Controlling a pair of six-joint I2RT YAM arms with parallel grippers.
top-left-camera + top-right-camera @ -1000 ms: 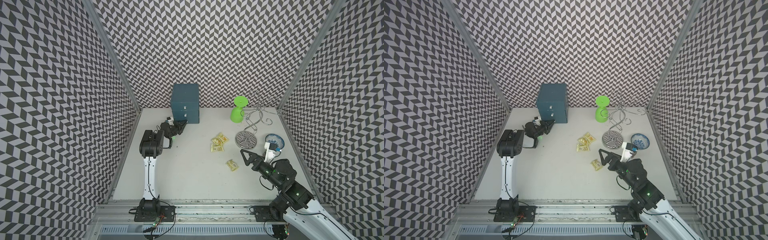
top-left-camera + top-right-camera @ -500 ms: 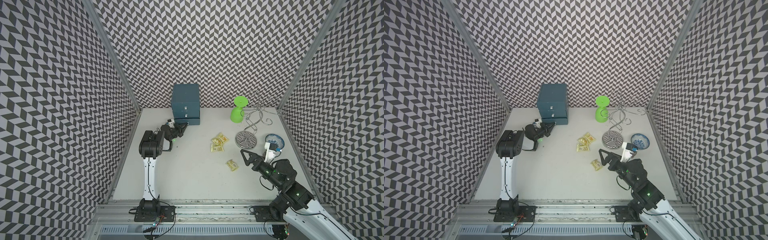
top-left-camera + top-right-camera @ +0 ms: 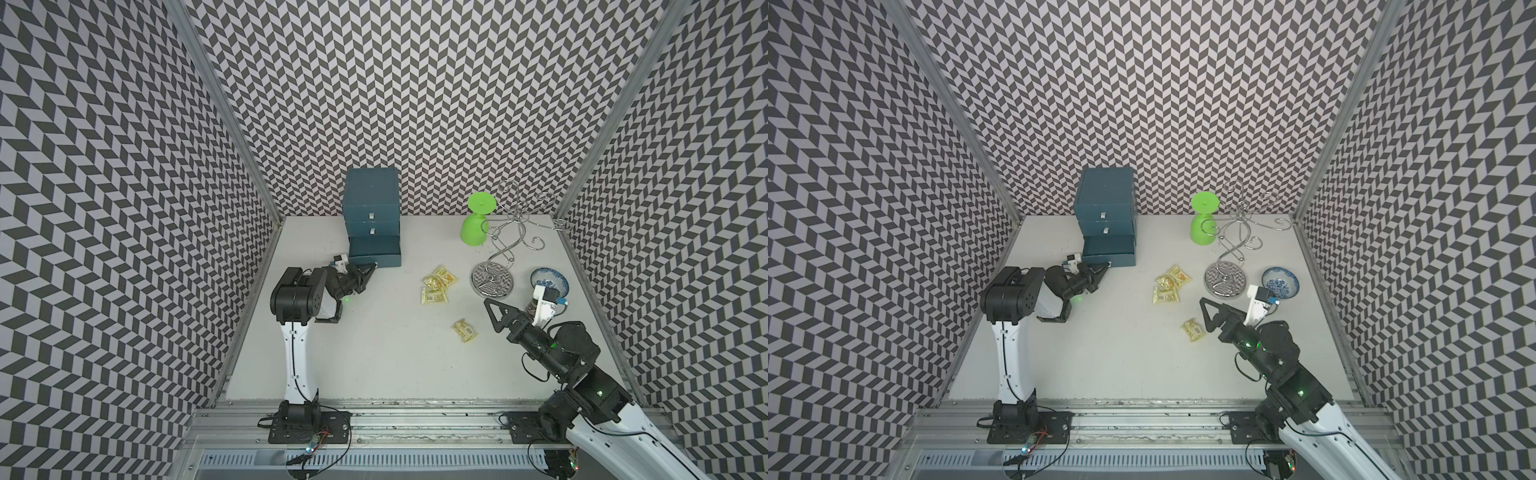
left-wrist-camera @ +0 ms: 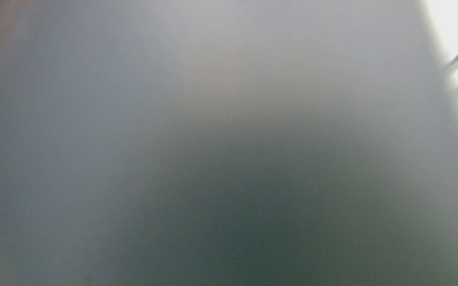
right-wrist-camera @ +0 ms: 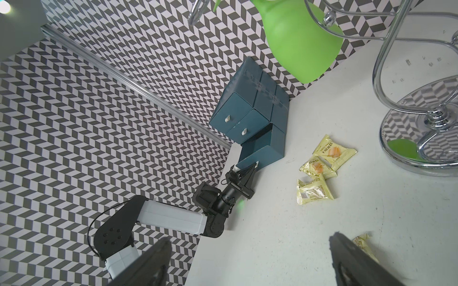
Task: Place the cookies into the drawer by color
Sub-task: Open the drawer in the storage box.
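Teal-blue and box-shaped, the drawer chest stands at the back edge of the tabletop, nearer the back left corner. Its two upper drawers are shut. The bottom drawer is slid partway out toward the front edge.

The left tool lies low in front of that drawer. Its jaws are pressed together on the pale pull tab, as the right wrist view shows. The left wrist view gives only a grey-green blur.

All the cookies in sight are pale yellow and lie on the tabletop, none in the chest as far as can be seen. Three packets overlap in a loose cluster right of the middle, and a lone packet sits nearer the front edge.

The right tool hovers high above the tabletop with its jaws spread wide and nothing between them.

Toward the back right corner stand an upturned green goblet and a chrome wire stand. A blue patterned bowl rests near the right edge.
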